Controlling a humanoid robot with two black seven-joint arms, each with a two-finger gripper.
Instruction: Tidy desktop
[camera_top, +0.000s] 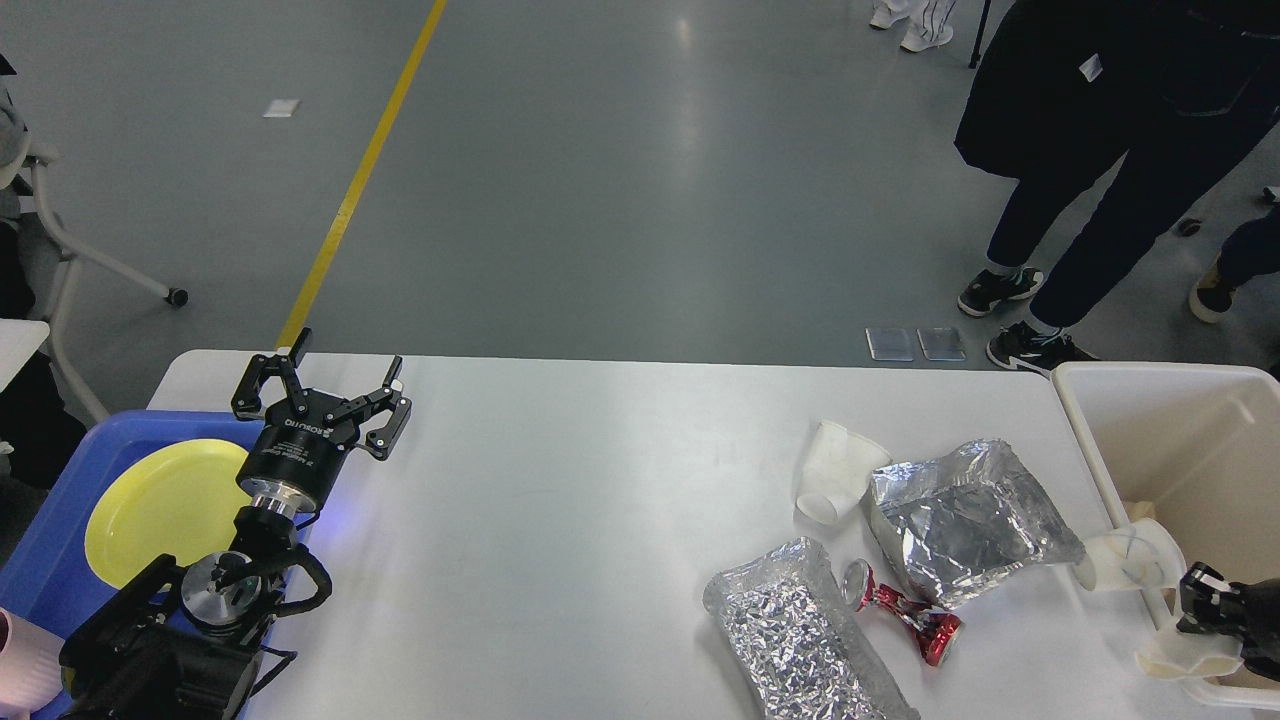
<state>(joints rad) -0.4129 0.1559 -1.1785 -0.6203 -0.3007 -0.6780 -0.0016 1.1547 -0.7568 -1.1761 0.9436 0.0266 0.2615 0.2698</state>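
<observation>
Grey floor behind; white desktop (560, 500) fills the lower head view.
Left gripper (325, 385) is held spread wide at 9 o'clock. Right gripper (1200, 605), at 4 o'clock, is clamped on a crushed paper cup (1185, 655) by the beige tub (1180, 440).

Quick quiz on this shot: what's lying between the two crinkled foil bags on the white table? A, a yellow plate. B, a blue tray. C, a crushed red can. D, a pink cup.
C: a crushed red can lies on the desktop in the gap between the lower foil bag and the upper foil bag; the yellow plate sits far left in the blue tray.
</observation>
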